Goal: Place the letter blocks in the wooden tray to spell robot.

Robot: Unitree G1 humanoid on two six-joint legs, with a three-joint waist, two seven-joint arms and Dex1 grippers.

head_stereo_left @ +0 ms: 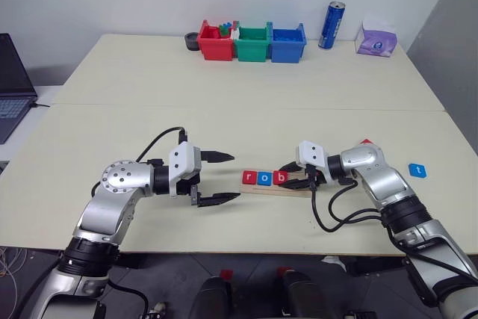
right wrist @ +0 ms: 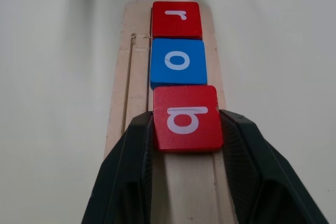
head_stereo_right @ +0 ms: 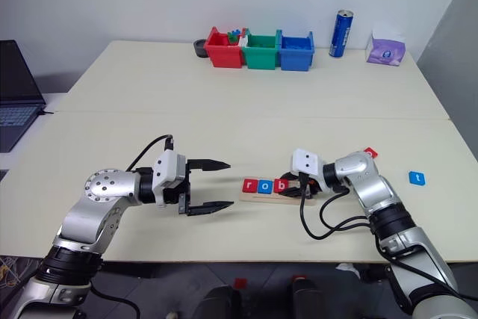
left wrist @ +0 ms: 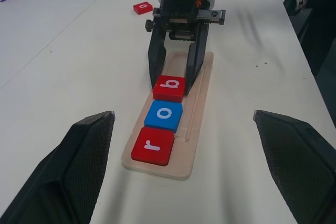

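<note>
laptop (head_stereo_left: 13,98): far left edge of the table, partly cut off in the head views.
left gripper (head_stereo_left: 217,178): hovers above the table left of the tray, fingers spread wide, nothing between them. Its tips point toward the tray's left end.
coloured bins (head_stereo_left: 252,42): red, green, blue in a row at the back of the table. Head views alone show them.
wooden tray (left wrist: 198,109): lies on the table between the two grippers, long axis running left to right.
r block (left wrist: 153,146): red, at the tray's left end, flat in the tray.
first o block (left wrist: 163,115): blue, touching the r on one side and the b on the other.
b block (right wrist: 186,117): red, third in the row. Right wrist view shows a black finger close along each of its two sides; I cannot tell whether they press on it.
right gripper (right wrist: 186,145): down at the tray, jaws partly parted around the b block. Left wrist view shows it head-on, straddling the tile.
second o block (left wrist: 143,8): red, loose on the table behind the right gripper; the letter reads in the left wrist view, head views give just a red corner.
t block (head_stereo_left: 417,170): blue, loose on the table well right of the tray.
can (head_stereo_left: 331,25): blue, upright at the back, right of the bins.
tissue pack (head_stereo_left: 376,39): purple, back right corner.
</note>
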